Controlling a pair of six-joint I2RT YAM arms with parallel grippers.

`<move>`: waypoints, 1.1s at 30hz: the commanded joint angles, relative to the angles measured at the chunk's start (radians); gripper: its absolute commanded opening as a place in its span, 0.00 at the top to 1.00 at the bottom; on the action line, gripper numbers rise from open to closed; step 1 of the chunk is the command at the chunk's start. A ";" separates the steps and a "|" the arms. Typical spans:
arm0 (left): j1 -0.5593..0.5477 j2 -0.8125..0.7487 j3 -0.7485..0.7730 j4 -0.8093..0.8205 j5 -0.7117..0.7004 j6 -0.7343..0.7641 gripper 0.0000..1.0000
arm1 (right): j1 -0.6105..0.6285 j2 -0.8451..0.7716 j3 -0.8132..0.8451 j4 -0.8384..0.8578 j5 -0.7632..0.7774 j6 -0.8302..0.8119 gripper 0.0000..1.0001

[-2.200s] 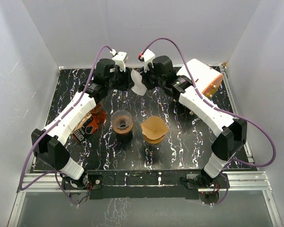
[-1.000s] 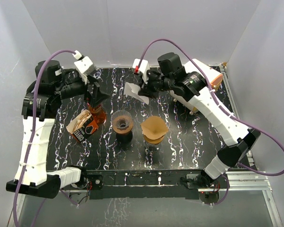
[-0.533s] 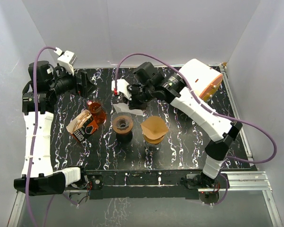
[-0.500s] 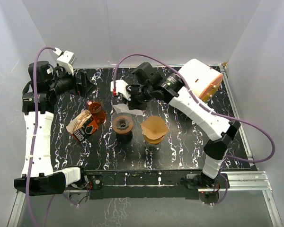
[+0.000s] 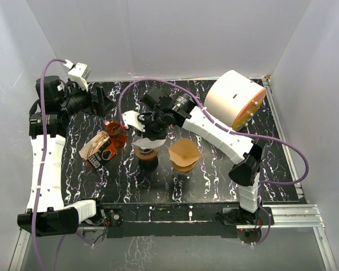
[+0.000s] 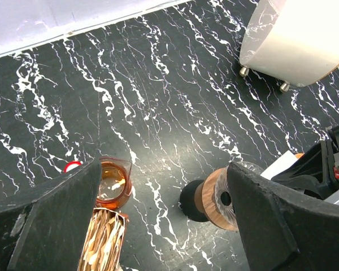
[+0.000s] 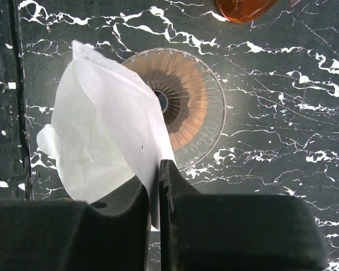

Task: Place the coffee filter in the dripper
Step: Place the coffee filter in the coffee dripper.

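The dripper (image 5: 147, 154) is ribbed glass with a wooden collar on a black base, standing left of the table's middle. My right gripper (image 5: 152, 133) hangs just above it, shut on the lower edge of the white coffee filter (image 5: 146, 143). In the right wrist view the filter (image 7: 107, 130) fans out over the left part of the dripper's mouth (image 7: 195, 107), pinched between the right gripper's (image 7: 156, 169) jaws. My left gripper (image 5: 104, 100) is raised at the back left, open and empty. In its own view the left gripper (image 6: 164, 169) frames the dripper (image 6: 217, 197) from afar.
A second dripper holding a brown filter (image 5: 183, 153) stands just right of the first. An amber glass beaker (image 5: 116, 133) and an open box of brown filters (image 5: 99, 150) sit to the left. A large white cylindrical appliance (image 5: 234, 99) occupies the back right.
My right gripper has carried the white filter down and forward, from behind the dripper to right over its mouth. The left arm has pulled back to the left and held there.
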 commanded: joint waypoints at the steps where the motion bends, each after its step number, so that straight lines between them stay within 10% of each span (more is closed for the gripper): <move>1: 0.008 -0.030 -0.027 0.025 0.050 -0.014 0.09 | 0.010 0.000 0.056 0.008 0.029 -0.005 0.90; 12: 0.009 -0.027 -0.081 0.009 0.065 0.008 0.08 | 0.012 0.011 0.060 0.068 0.035 0.063 0.68; 33: 0.008 -0.050 -0.148 -0.155 0.164 0.099 0.09 | -0.073 0.019 0.022 0.133 -0.046 0.292 0.61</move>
